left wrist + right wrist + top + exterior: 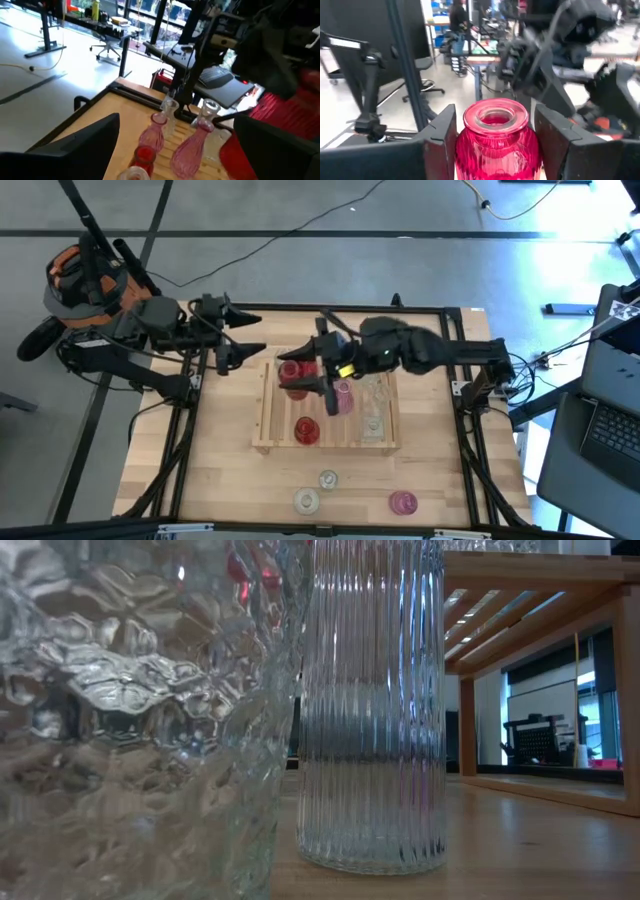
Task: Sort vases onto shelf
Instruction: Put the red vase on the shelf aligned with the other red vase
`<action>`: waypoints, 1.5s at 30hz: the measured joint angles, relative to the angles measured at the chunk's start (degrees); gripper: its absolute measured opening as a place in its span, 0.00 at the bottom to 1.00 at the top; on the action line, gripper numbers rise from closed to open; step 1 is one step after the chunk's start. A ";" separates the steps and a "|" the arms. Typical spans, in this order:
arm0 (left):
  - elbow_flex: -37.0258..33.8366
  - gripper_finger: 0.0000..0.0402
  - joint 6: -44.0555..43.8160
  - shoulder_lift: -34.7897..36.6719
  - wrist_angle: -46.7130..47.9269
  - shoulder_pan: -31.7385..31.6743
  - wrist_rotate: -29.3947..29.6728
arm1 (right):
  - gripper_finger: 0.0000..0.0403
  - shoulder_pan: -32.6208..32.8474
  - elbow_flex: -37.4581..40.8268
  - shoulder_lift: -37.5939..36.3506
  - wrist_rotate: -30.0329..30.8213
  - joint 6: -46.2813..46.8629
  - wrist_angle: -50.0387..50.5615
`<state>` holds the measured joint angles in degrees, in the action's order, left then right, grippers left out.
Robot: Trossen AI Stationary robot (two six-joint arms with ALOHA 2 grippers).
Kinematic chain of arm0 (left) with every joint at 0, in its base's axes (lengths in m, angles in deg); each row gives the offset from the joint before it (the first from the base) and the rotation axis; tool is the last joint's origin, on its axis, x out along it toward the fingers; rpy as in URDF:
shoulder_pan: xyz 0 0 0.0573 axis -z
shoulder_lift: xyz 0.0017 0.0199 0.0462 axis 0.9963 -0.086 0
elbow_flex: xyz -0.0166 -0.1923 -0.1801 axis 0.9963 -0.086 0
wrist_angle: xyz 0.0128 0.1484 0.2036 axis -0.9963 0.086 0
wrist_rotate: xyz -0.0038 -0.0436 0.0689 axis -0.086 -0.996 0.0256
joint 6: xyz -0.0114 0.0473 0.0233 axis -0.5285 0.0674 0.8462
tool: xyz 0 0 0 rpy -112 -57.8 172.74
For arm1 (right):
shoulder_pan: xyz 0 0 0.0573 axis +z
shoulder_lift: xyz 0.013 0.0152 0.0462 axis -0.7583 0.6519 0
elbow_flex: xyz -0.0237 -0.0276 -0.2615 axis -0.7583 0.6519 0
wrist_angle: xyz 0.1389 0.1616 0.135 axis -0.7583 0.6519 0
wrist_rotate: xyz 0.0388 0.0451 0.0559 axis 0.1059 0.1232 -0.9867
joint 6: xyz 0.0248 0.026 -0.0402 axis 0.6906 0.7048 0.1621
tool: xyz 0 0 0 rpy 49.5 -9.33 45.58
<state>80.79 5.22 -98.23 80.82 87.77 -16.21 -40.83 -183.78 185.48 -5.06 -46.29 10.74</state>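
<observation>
Right hand (495,140) pinches a red vase (496,142) between its two fingers, over the far left part of the shelf (262,415). I judge the step is placing this vase; next it must go down onto the slats, then the fingers release. Left hand (245,345) waits spread at the far left of the table (220,470). On the shelf stand red, pink and clear vases; three more wait on the near table.

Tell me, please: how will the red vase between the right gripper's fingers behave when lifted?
The red vase looks like smooth ribbed glass, so it may slip between the right gripper's fingers. Being glass, it is probably fragile and rigid. Its round body could roll if it tips.
</observation>
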 joint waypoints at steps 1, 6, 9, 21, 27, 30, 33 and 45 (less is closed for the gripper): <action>0.00 0.96 -0.03 -0.01 0.45 0.00 -0.26 | 0.41 0.27 0.89 -0.09 1.20 0.00 -0.23; 0.00 0.96 -0.09 -0.07 2.89 0.00 -0.45 | 0.41 1.56 4.89 -2.91 9.67 0.12 -0.72; 0.00 0.96 -0.07 -0.07 3.49 0.00 -0.45 | 0.41 2.95 7.40 -4.22 16.70 1.61 -1.06; -0.02 0.96 0.57 -0.44 5.74 0.00 -0.40 | 0.41 7.32 18.09 -4.18 30.76 6.16 -12.92; -0.02 0.96 0.74 -0.42 6.32 0.00 -0.40 | 0.41 8.05 19.22 -4.03 37.00 5.99 -13.89; -0.02 0.96 1.75 -0.39 6.30 0.00 -0.40 | 0.41 8.07 21.39 -3.94 38.31 8.25 -13.40; -0.02 0.96 1.92 -0.39 6.33 0.00 -0.40 | 0.41 8.62 23.34 -3.92 39.77 10.64 -13.66; -0.02 0.96 2.10 -0.39 10.08 0.00 -0.36 | 0.41 8.76 26.28 -3.11 42.50 10.87 -16.83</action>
<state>80.76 7.32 -98.62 90.90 87.77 -16.57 -32.08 -157.50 182.37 37.44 -35.42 -6.09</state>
